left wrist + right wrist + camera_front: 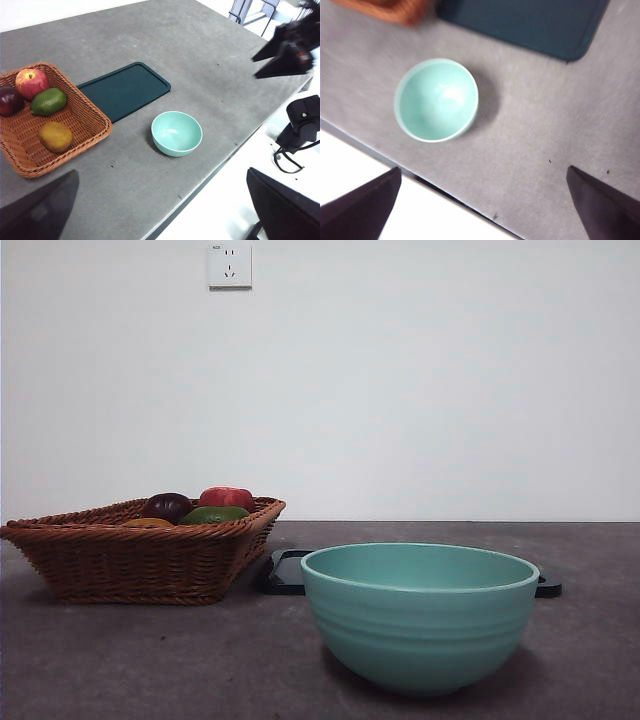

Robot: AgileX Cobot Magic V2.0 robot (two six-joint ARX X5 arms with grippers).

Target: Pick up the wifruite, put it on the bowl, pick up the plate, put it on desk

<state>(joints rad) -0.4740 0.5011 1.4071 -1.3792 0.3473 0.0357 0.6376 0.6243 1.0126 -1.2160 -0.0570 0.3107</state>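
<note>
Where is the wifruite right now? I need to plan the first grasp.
The wifruite lies inside the wicker basket, near the green fruit, apart from the bowl.

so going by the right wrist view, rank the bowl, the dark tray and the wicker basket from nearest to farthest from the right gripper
1. The bowl: nearest the right gripper, empty, by the desk edge.
2. The dark tray: flat on the desk beyond the bowl.
3. The wicker basket: farthest, only a corner showing at the frame's edge.
</note>
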